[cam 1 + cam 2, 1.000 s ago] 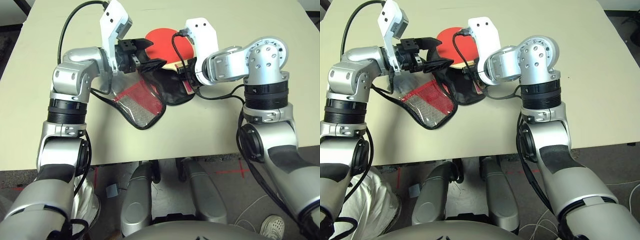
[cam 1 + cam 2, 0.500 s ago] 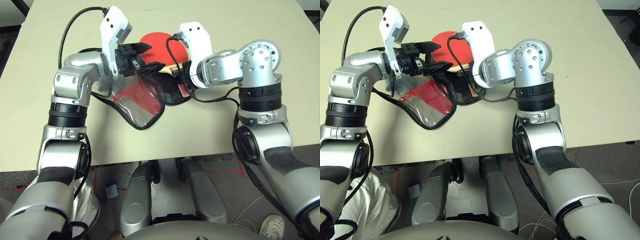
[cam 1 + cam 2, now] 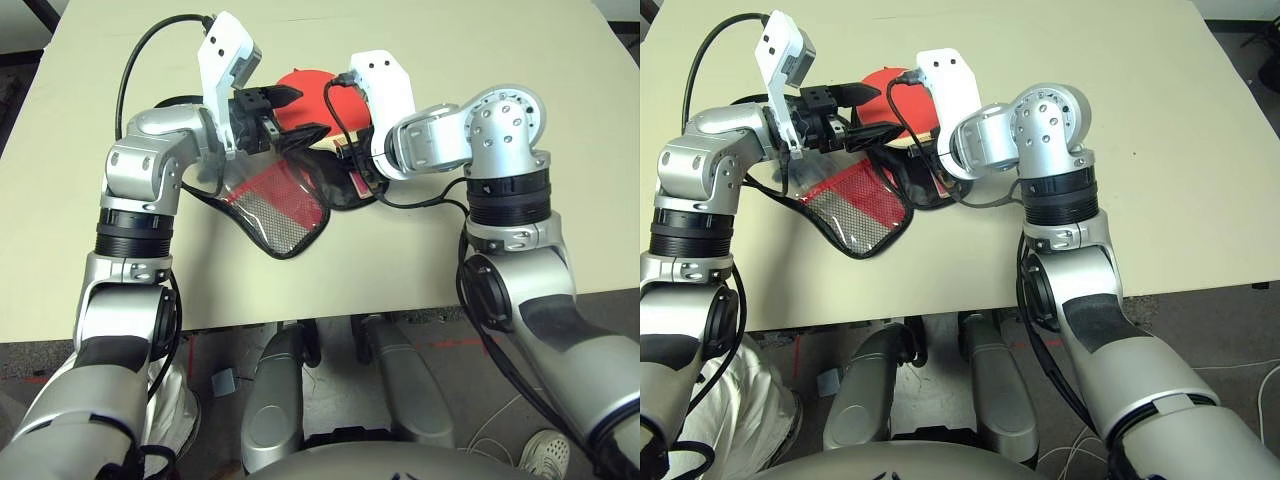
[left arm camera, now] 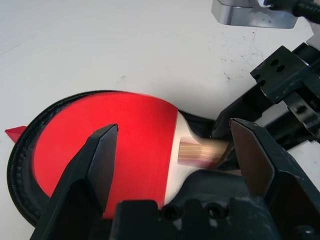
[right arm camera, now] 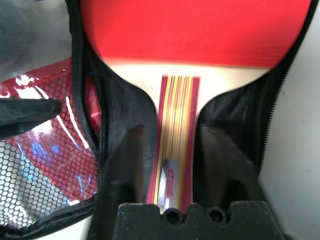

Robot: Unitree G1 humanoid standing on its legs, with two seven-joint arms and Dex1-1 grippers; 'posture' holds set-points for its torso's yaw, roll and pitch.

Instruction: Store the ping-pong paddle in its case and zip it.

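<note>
- Black fingers of the right gripper (image 5: 170, 165) straddle the paddle's striped handle, parted, pads just off the wood.
- The left gripper (image 4: 175, 150) hangs released above the ping-pong paddle (image 4: 110, 145).
- The blade lies in the case (image 3: 290, 200) on the worktop (image 3: 420, 270).
- Seat the handle fully before zipping.

The paddle (image 5: 200, 30) has a red rubber face and a pale wooden handle striped red, yellow and dark. The case (image 3: 275, 205) is black with black zip trim, black lining and red and grey mesh. The table (image 3: 420, 250) is plain beige.
</note>
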